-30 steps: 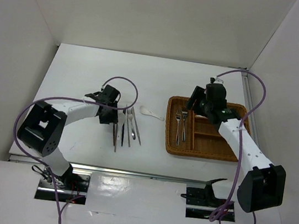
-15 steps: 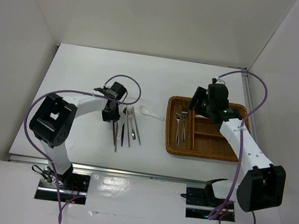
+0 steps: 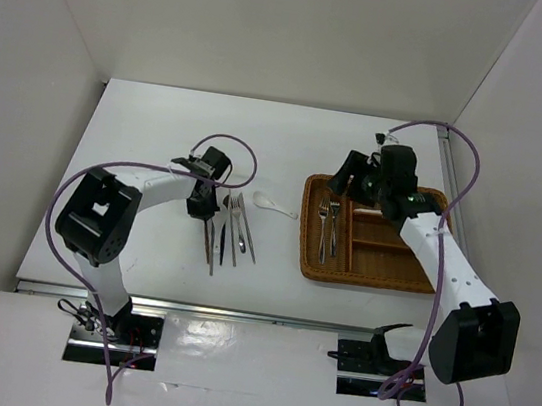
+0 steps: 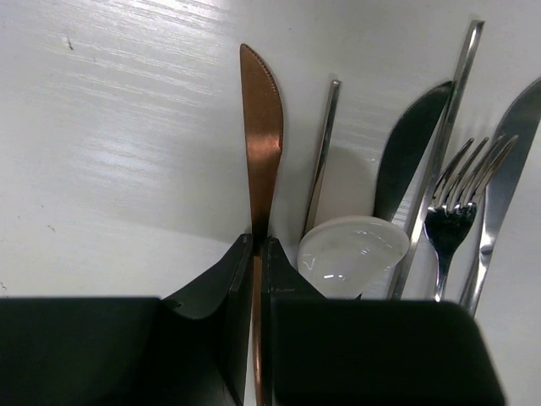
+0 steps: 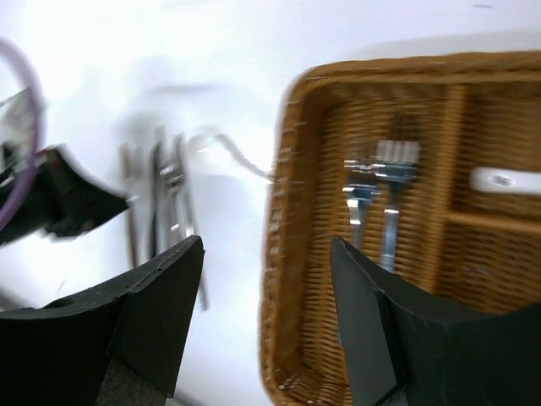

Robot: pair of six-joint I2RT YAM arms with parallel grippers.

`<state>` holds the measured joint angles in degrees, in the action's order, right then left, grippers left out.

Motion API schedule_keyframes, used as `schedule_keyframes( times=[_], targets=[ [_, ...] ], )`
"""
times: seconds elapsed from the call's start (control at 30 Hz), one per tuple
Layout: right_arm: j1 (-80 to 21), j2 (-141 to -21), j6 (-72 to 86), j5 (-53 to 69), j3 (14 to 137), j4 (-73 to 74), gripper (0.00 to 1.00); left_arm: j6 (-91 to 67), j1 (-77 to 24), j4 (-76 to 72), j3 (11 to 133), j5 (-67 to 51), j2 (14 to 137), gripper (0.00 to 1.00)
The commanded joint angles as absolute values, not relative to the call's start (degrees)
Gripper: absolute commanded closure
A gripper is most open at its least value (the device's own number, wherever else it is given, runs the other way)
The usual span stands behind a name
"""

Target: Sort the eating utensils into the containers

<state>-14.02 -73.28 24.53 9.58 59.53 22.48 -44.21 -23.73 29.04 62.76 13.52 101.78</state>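
The left gripper (image 4: pixel 256 254) pinches the handle of a copper knife (image 4: pixel 260 144), left of the table's (image 3: pixel 138 144) middle. The right gripper (image 5: pixel 266 245) hangs spread over the wicker tray's (image 5: pixel 277 194) far left corner.

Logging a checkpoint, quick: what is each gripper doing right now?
Left gripper: closed on the copper knife.
Right gripper: open, holding nothing.

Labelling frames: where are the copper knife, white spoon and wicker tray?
copper knife (image 4: pixel 260 144), left wrist view, blade.
white spoon (image 4: pixel 353 254), left wrist view, bowl.
wicker tray (image 3: pixel 303 218), top view, left rim.
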Motion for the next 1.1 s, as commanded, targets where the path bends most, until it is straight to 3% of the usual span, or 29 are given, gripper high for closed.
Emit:
schedule_keyframes(
  times=[0.0,0.23,0.53,0.73,1.07],
  targets=[
    [-16.2,-71.4,22.7,23.4,58.7,14.9,0.31,-46.5,-24.1,29.1,60.6,10.2,102.4,0.88],
    [-28.7,-73.5,23.2,23.8,57.7,7.9,0.28,-45.2,-24.1,33.2,67.4,11.3,92.5,0.88],
    [-37.9,-79.9,23.8,25.7,60.4,1.1,0.25,-44.6,-25.2,33.6,70.6,3.4,84.6,0.86],
    [-46.7,-85.1,21.5,17.1,64.6,2.5,0.17,-46.6,-26.3,29.9,70.0,-1.4,82.4,0.85],
    [-48.8,-89.2,23.0,9.5,68.2,5.8,0.15,-47.1,-27.9,28.0,70.0,-3.8,77.8,0.84]
  ],
)
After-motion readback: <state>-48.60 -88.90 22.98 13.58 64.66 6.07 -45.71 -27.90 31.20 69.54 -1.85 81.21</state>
